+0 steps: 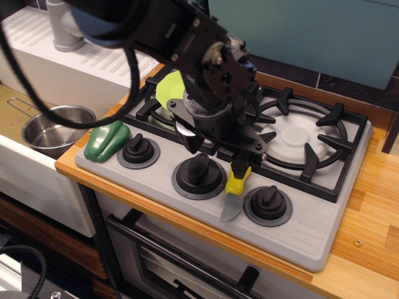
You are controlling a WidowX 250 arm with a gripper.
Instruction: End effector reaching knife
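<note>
The knife [234, 189] lies on the grey stove panel between the middle knob [199, 174] and the right knob [268, 203], yellow handle away from me, grey blade [229, 209] pointing to the front edge. My black gripper [215, 151] hangs low over the front rail of the grates, just behind the knife. Its jaws stand apart with nothing between them. The right finger [241, 159] sits at the top end of the yellow handle and covers it; I cannot tell if it touches. The left finger [189, 142] is behind the middle knob.
A green toy pepper [107, 138] lies at the stove's left front corner beside the left knob [138, 150]. A lime plate [168, 90] sits on the left burner, partly hidden by the arm. A steel pot [55, 128] is in the sink at left. Black grates [312, 134] cover the right burner.
</note>
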